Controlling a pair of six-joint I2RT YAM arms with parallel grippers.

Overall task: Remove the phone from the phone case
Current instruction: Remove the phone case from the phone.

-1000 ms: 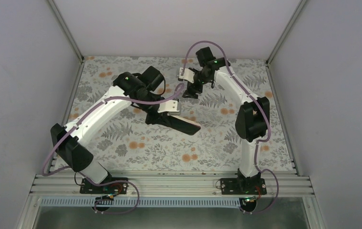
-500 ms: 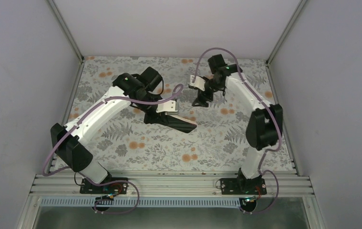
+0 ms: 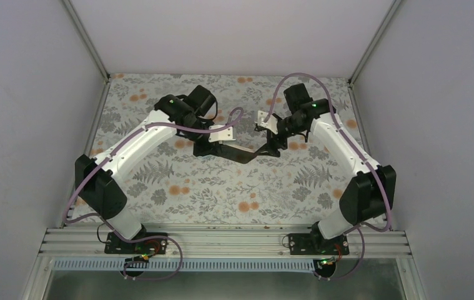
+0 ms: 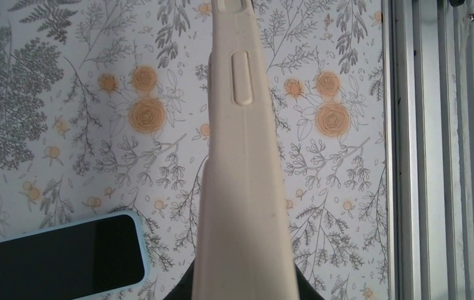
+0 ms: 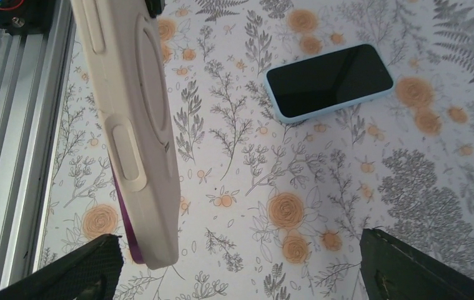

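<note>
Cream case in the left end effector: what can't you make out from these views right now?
Grip of the left end effector: in the left wrist view the cream case covers it and the bottom edge cuts it off.
The case's inside: wrist views show only a purple sliver behind the case's outside.
Whether the right end effector touches the case: top view, too small.
</note>
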